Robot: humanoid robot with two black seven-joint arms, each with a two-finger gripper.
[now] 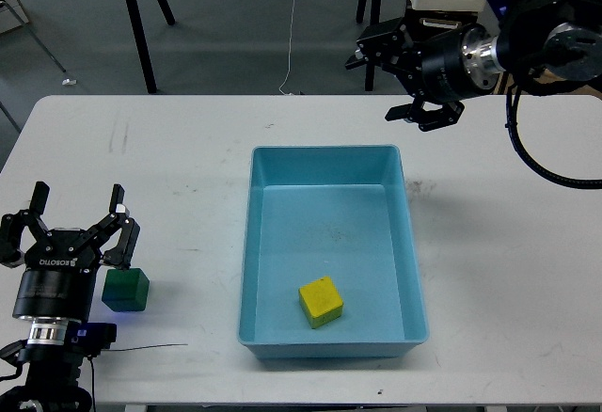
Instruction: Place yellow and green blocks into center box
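Observation:
The dark green block (125, 290) sits on the white table at the left, just to the right of my left gripper's body and not between its fingers. My left gripper (77, 198) is open and empty, with its fingers pointing toward the far side of the table. The yellow block (320, 301) lies inside the light-blue tray (409, 243), near its front wall. My right gripper (376, 87) is open and empty. It hovers over the far edge of the table, behind the tray's far right corner.
The white table (160, 177) ends close in front of the tray and the left gripper. Black tripod legs (141, 17) and a white cable (292, 26) stand on the floor beyond the table. A black hose (536, 163) hangs from my right arm.

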